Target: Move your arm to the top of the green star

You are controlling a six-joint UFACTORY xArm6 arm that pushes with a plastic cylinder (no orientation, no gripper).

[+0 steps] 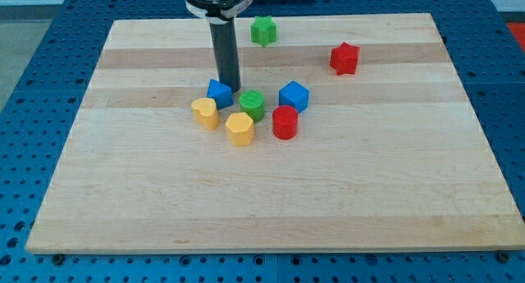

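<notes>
While the rod stood upright over the wooden tabletop (344, 201), my tip (229, 89) rested just behind the small blue block (219, 93), touching or nearly touching its far edge. No fingers existed on this arm, only the straight dark rod, so nothing was held. The green star (263, 30) lay well apart from the tip, farther back and to the right, near the far edge of the board. A cluster sat around the tip's near side: the green cylinder (253, 105) just right of the small blue block, the yellow heart-shaped block (205, 112) at the near left, the yellow hexagonal block (239, 128) nearer still, and the red cylinder (285, 122) to its right. The blue cube (294, 96) stood behind the red cylinder. The red star (345, 58) lay alone toward the far right.
</notes>
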